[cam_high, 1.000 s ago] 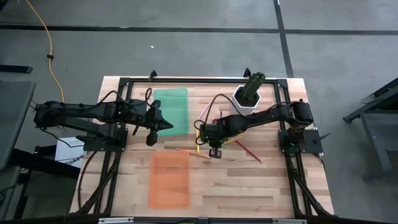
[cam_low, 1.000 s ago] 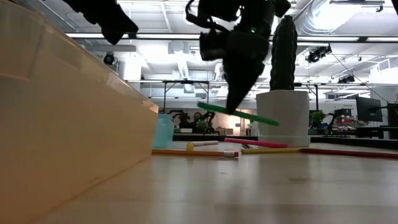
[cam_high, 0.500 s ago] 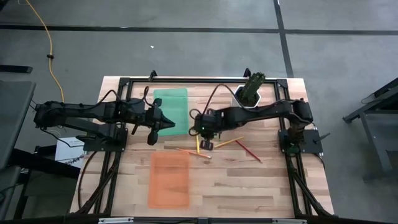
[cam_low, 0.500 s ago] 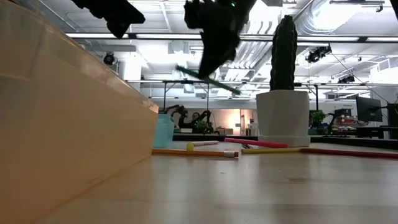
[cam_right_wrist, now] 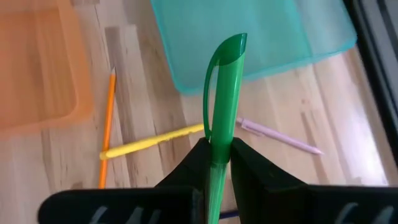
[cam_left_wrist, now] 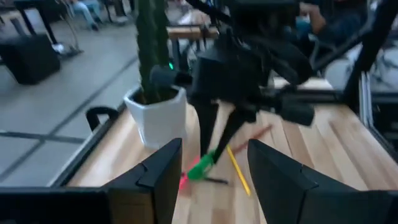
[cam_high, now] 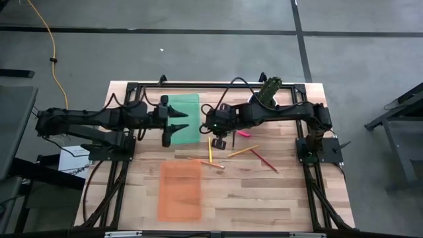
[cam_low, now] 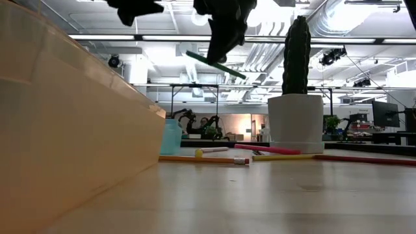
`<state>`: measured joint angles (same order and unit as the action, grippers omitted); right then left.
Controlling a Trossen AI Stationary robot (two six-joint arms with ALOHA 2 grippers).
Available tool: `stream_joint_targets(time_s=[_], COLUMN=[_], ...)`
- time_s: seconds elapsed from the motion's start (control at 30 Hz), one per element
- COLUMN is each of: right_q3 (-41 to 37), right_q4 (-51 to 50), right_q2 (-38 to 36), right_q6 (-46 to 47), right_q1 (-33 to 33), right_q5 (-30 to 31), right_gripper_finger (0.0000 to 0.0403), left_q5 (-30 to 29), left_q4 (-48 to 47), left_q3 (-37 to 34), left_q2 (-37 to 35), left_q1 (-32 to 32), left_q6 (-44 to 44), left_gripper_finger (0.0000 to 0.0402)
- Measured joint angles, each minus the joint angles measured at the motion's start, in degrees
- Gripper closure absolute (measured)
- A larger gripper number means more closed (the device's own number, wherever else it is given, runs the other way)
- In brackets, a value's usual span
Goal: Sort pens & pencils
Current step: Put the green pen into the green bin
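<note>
My right gripper (cam_right_wrist: pixel 217 149) is shut on a green pen (cam_low: pixel 214 65), high above the table beside the teal tray (cam_high: pixel 182 116). My left gripper (cam_left_wrist: pixel 214 177) stands open over that tray, facing the right gripper, with nothing between its fingers. On the wood lie a yellow pen (cam_right_wrist: pixel 155 142), a pale pink pen (cam_right_wrist: pixel 277 135), a magenta pen (cam_low: pixel 266 149), an orange pencil (cam_right_wrist: pixel 107 124), a yellow-orange pencil (cam_high: pixel 243 151) and a red pencil (cam_high: pixel 264 160). The orange tray (cam_high: pixel 180 190) sits near the front edge. My right gripper pinches the green pen's barrel (cam_right_wrist: pixel 219 140) between its two fingers, about midway along it. Its clip end (cam_right_wrist: pixel 227 50) sticks out past the fingertips. The fingers come down from above. The pen is lifted clear and tilted, one end lower than the other (cam_low: pixel 242 77).
A white pot with a cactus (cam_high: pixel 264 99) stands at the far edge behind the right arm. The black frame rails (cam_high: pixel 125 158) run along both sides. The orange tray's wall (cam_low: pixel 65 130) fills the low view's left.
My right gripper has carried the green pen up and toward the table's far left, up to the teal tray; the pen stays tilted in the hold. My left gripper has opened and risen, shifting slightly toward the far edge, over the teal tray.
</note>
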<state>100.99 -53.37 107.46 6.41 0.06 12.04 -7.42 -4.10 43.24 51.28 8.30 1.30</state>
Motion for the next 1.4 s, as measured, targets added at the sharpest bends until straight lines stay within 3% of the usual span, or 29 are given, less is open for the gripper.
stream_joint_targets(time_s=[0.17,0.5,0.8,1.4], right_q3=[4.1,16.0,23.7,24.2], right_q4=[-1.5,-1.1,-0.4,2.7], right_q2=[0.0,0.0,0.0,0.0], right_q6=[-0.5,-2.3,-2.8,-3.9], right_q1=[-1.1,-3.1,-2.6,1.0], right_q5=[0.7,1.0,0.6,-1.7], right_gripper_finger=[0.0375,0.0375,0.0375,0.0375], left_q5=[-0.2,8.7,8.3,12.4], left_q4=[2.0,5.5,8.3,19.4], left_q3=[0.0,0.0,0.0,0.0], left_q2=[-1.8,-3.6,-3.5,2.6], left_q1=[2.1,7.2,7.2,7.1], left_q6=[0.4,-1.1,-1.6,-6.3], left_gripper_finger=[0.0243,0.0277,0.0278,0.0277])
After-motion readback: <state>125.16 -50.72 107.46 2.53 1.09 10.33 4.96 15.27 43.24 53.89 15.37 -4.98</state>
